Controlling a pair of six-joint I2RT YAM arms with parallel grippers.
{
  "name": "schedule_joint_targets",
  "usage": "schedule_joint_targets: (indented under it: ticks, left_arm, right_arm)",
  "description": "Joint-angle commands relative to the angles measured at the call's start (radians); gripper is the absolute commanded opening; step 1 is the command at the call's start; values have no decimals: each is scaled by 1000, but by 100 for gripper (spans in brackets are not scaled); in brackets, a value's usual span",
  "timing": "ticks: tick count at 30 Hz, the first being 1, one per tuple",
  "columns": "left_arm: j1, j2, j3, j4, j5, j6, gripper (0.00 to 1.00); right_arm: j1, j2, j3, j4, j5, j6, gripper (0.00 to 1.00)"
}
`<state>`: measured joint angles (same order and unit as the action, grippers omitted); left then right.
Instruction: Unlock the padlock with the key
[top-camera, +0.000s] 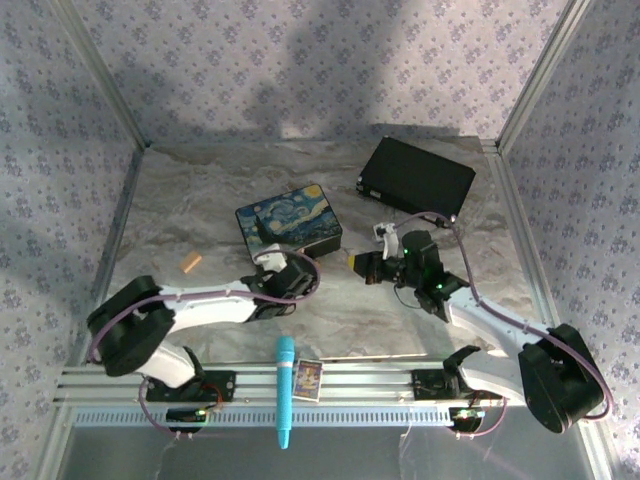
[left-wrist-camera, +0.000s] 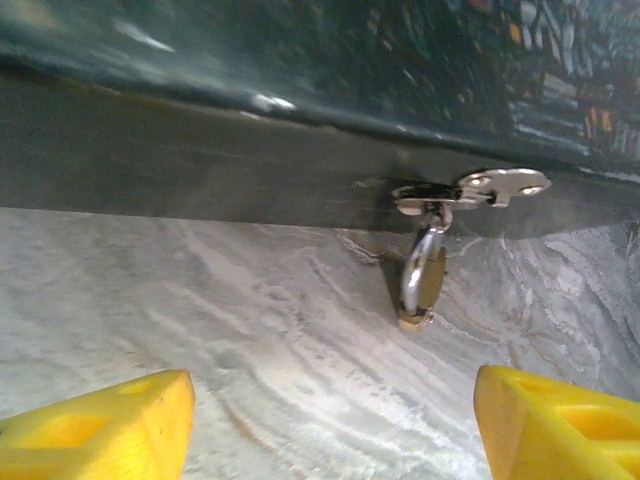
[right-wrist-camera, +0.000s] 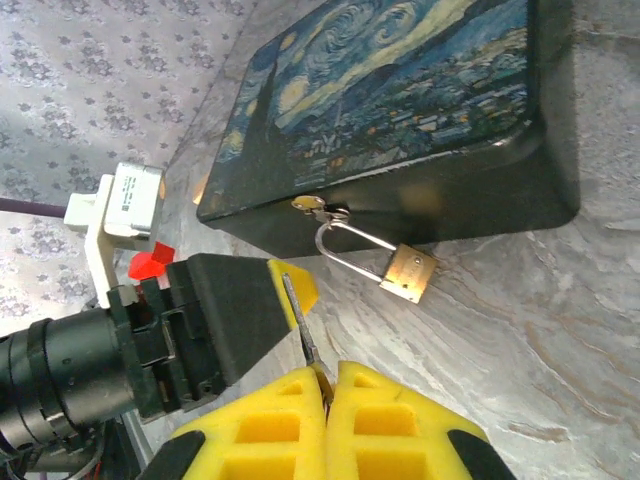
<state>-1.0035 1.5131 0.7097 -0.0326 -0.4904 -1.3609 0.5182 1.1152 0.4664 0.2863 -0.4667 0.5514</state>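
Pinching the key (right-wrist-camera: 298, 318) tight in the right end effector (right-wrist-camera: 330, 372), thin blade aimed up toward the padlock (right-wrist-camera: 410, 272), dangling by its shackle from the hasp (right-wrist-camera: 318, 208) on the tin (right-wrist-camera: 400, 90), body low over the table (right-wrist-camera: 560, 330). Hovering close by with the left end effector (left-wrist-camera: 335, 410) spread wide and empty, padlock hanging free just ahead of it. Risky from here: liable to knock the loose padlock swinging at first touch and miss the keyhole, or to twist and drop the key given so slim a pinch.
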Motion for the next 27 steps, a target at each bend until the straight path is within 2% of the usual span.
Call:
schedule_joint_targets:
  ticks: [1, 5, 11, 17, 23, 27]
  left_arm:
    - [3, 86, 65, 48, -19, -53, 73]
    - [11, 173, 114, 93, -21, -1, 73]
    - [27, 250, 202, -44, -77, -34, 70]
    - [50, 334, 262, -123, -61, -46, 67]
    - [66, 336, 283, -212, -50, -51, 52]
    - [57, 308, 254, -241, -21, -45, 46]
  right_arm:
    - [-13, -31, -18, -26, 18, -15, 0]
    - [-21, -53, -33, -43, 16, -13, 0]
    - [-41, -93, -69, -60, 27, -7, 0]
    - [-68, -111, -82, -60, 14, 2, 0]
    - [-81, -115, -84, -72, 18, -4, 0]
    - [-87, -98, -87, -56, 13, 0, 0]
